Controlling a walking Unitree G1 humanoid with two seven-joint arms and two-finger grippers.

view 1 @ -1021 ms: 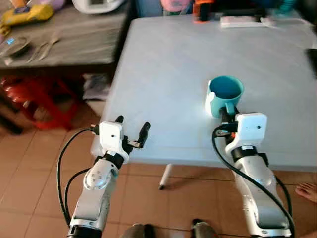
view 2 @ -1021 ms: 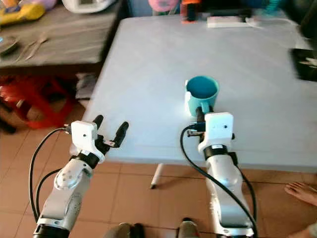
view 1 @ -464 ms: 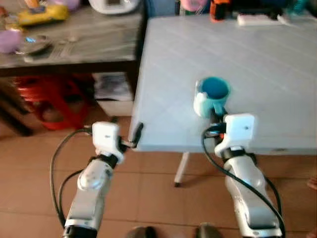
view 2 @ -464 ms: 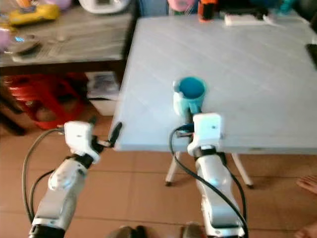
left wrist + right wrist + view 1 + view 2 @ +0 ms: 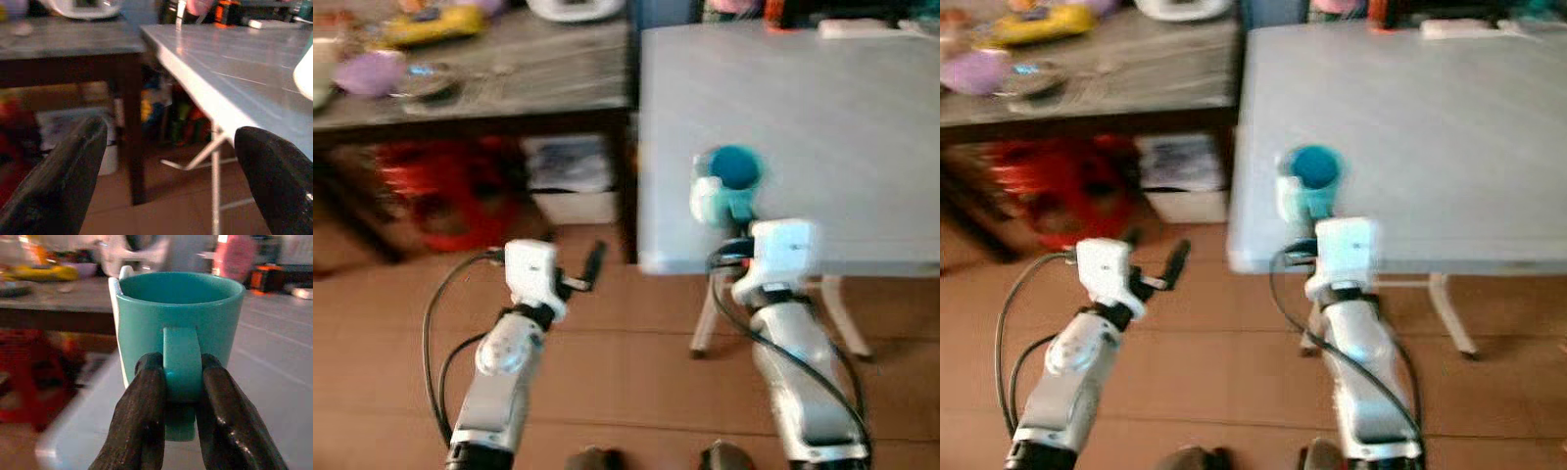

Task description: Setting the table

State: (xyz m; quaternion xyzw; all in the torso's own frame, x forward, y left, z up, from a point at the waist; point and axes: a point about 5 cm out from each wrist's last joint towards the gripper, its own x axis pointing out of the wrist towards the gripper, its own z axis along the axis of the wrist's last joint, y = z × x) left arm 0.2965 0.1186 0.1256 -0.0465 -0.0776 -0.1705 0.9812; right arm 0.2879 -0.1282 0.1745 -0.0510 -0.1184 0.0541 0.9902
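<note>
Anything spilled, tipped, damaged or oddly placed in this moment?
Nothing stands out. The teal mug is upright, its handle pinched by the right claw near the corner of the white table. No spill is visible. The left claw is open over the floor. The head views are blurred.

I see the mug (image 5: 724, 186) over the surface's (image 5: 822, 127) near left corner, a second surface (image 5: 480, 73) further left.

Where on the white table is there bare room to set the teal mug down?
The white table is bare from the teal mug, pinched by its handle in the right gripper, back to the clutter along the far edge. The grey side table is crowded.
</note>
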